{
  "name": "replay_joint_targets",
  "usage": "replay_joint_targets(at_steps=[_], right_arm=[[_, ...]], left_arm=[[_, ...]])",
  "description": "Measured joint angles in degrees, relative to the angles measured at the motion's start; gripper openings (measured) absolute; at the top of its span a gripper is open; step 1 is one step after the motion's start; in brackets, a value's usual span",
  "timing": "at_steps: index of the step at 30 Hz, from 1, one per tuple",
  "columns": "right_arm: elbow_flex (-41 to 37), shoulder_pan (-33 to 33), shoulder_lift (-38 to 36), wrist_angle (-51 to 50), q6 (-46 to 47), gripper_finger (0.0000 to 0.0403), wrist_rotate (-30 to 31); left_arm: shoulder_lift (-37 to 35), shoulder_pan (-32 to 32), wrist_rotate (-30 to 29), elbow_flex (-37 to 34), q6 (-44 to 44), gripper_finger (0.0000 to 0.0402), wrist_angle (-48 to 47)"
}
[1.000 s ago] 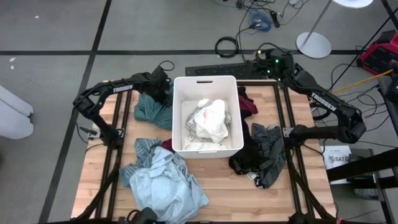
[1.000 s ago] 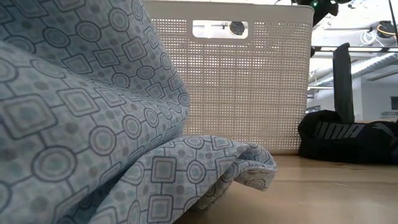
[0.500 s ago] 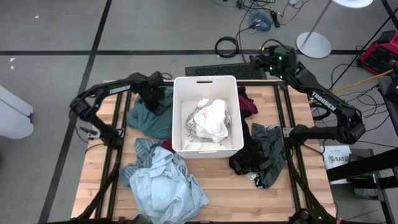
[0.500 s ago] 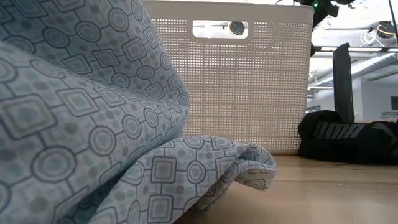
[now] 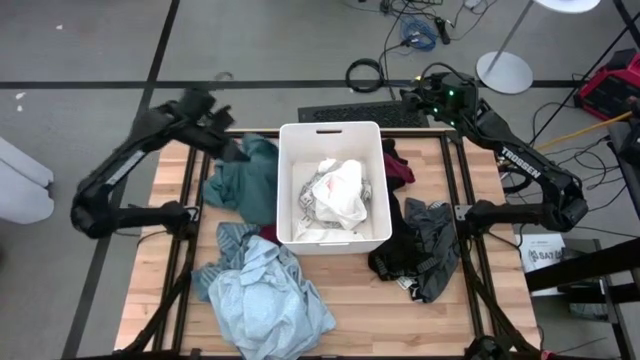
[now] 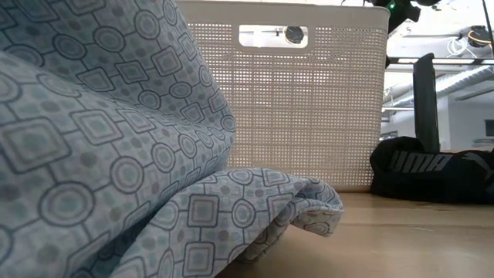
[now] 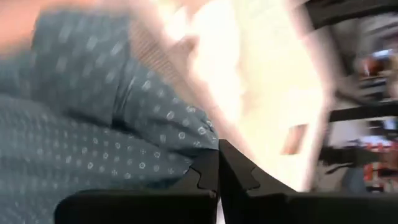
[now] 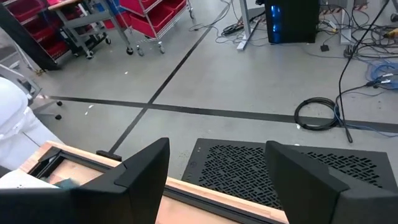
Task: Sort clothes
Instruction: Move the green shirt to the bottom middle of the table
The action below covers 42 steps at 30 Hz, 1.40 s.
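While my left gripper point(image 5: 232, 150) pinches the far edge of the teal garment point(image 5: 243, 183), I count what lies on the table point(image 5: 160, 262): one white bin point(image 5: 334, 139) standing in the middle, and four heaps of clothes around it. The teal garment lies left of the bin, touching its wall; one light blue patterned pile point(image 5: 262, 293) spreads at the near left, with a scrap of dark red showing between it and the bin; one black and dark grey heap point(image 5: 420, 249) sits right of the bin; and one dark red piece point(image 5: 399, 164) lies at the bin's far right corner. Inside the bin rests one bundle of white-grey cloth point(image 5: 335, 194). Compared with a second ago, my left jaws have gone from half open to fully closed, my left arm has swung outward so its elbow now hangs beyond the table's left edge, and the teal garment has been drawn out wider to the left and toward the near side. My left arm reaches from that outer elbow back over the far left corner, wrist angled down at the cloth. My right gripper point(image 8: 217, 180) has not moved: it hovers beyond the table's far right corner, fingers spread wide and holding nothing, its arm folded along the right edge.
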Motion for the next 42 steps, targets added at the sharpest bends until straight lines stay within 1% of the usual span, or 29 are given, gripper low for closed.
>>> replay_joint_targets(at_steps=[4,9,14,17,21,23,25,27,29,32,34,36,38,41,42], right_arm=[[0.00,0.01,0.00,0.58,-0.72,0.0253,-0.02],[0.00,0.02,0.00,1.69,-0.72,0.0253,-0.20],[0.00,0.07,0.00,3.01,-0.62,0.0253,-2.79],[0.00,0.07,0.00,3.06,-0.71,0.0253,-3.10],[0.00,0.07,0.00,3.54,-0.79,0.0253,-3.78],[0.00,0.07,0.00,4.05,-1.06,0.0253,-4.72],[0.00,0.07,0.00,4.64,-1.15,0.0253,-5.93],[0.00,0.07,0.02,6.73,-1.17,0.0253,-6.55],[0.00,0.07,0.02,10.06,-1.19,0.0253,-8.83],[0.00,0.07,0.02,15.19,-3.06,0.0253,-13.91],[0.02,0.07,0.10,17.88,-4.59,0.0253,-18.02],[0.02,0.07,0.21,19.31,-5.96,0.0253,-22.52],[0.02,0.07,0.31,19.41,-6.28,0.0253,-26.60],[0.02,0.35,0.31,19.75,-3.69,0.0253,-32.51],[0.02,0.81,0.31,20.48,-2.21,0.0253,-34.24]], left_arm=[[-2.54,0.09,4.86,7.67,-0.46,0.0001,5.36],[-3.15,0.05,6.00,17.43,-1.88,0.0000,11.50],[-3.23,0.05,6.43,25.41,-1.78,0.0000,18.95],[-3.15,0.05,5.92,28.86,-1.82,0.0000,23.31],[-2.99,0.05,-0.60,32.25,-1.80,0.0000,25.69],[-2.97,0.05,-2.59,33.33,-1.82,0.0000,25.84],[-2.92,0.05,-1.42,33.81,-1.85,0.0000,26.20],[-2.94,0.06,2.69,33.95,-1.89,0.0000,26.42],[-2.94,0.05,5.55,33.96,-2.48,0.0000,26.27],[-2.96,0.05,5.86,33.96,-4.46,0.0000,26.23],[-2.66,0.03,3.79,33.98,-4.74,0.0000,25.77],[-2.59,0.03,-1.70,33.98,-5.16,0.0000,25.15],[-2.37,0.07,-5.73,33.96,-6.20,0.0000,23.81],[-1.92,0.07,-6.42,33.90,-8.23,0.0000,22.34],[-1.87,0.07,-5.62,33.87,-9.39,0.0000,22.37]])
